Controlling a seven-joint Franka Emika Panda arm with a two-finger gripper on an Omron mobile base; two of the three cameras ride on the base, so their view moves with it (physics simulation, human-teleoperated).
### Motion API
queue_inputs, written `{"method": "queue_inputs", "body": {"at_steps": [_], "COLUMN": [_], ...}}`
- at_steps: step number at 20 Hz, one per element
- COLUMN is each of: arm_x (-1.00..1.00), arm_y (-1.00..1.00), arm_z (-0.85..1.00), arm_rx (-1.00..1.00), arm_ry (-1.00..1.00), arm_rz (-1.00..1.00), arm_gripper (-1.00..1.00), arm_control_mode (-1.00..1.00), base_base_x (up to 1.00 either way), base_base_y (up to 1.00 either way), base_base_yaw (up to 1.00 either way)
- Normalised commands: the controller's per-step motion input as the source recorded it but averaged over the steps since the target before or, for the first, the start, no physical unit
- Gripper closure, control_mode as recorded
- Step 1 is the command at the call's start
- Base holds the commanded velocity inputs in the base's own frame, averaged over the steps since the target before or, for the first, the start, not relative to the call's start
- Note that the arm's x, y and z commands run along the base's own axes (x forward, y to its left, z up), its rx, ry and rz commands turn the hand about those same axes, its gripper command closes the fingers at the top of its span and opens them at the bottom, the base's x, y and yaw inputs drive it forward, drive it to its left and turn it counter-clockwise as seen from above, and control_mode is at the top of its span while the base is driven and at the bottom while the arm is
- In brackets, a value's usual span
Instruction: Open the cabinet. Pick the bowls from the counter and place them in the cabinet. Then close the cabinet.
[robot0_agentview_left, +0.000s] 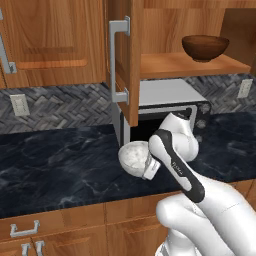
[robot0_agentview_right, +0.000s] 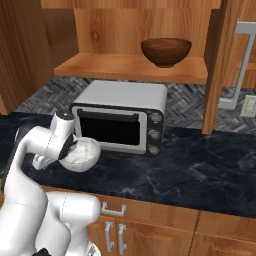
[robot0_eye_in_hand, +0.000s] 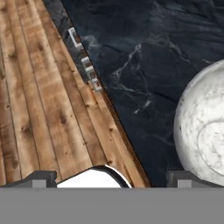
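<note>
Hand view alone shows floorboards beside the speckled bowl.

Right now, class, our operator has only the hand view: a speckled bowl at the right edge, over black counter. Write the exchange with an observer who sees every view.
Operator: Has the other bowl been put away?
Observer: Yes, the brown wooden bowl sits on the shelf of the cabinet.
Operator: What stands behind the speckled bowl?
Observer: A silver toaster oven, on the counter under that shelf.
Operator: Anything overhead?
Observer: The cabinet's left door is swung out toward the robot, above the arm.
</note>
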Motion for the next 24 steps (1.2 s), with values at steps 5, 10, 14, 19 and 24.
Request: {"method": "queue_inputs", "body": {"at_steps": [5, 10, 14, 19, 24], "arm_x": [0.30, 0.28, 0.21, 0.08, 0.17], "arm_y": [0.00, 0.00, 0.00, 0.00, 0.00], "arm_z": [-0.03, -0.10, -0.30, -0.48, -0.22], "arm_rx": [0.00, 0.00, 0.00, 0.00, 0.00], "arm_ry": [0.00, -0.01, 0.00, -0.01, 0.00], "arm_rz": [0.00, 0.00, 0.00, 0.00, 0.00], "arm_gripper": [-1.00, -1.00, -1.00, -1.00, -1.00], "arm_control_mode": [-1.00, -1.00, -1.00, -1.00, -1.00], "base_base_x": [0.00, 0.00, 0.00, 0.00, 0.00], "base_base_y": [0.00, 0.00, 0.00, 0.00, 0.00], "base_base_yaw": [0.00, 0.00, 0.00, 0.00, 0.00]}}
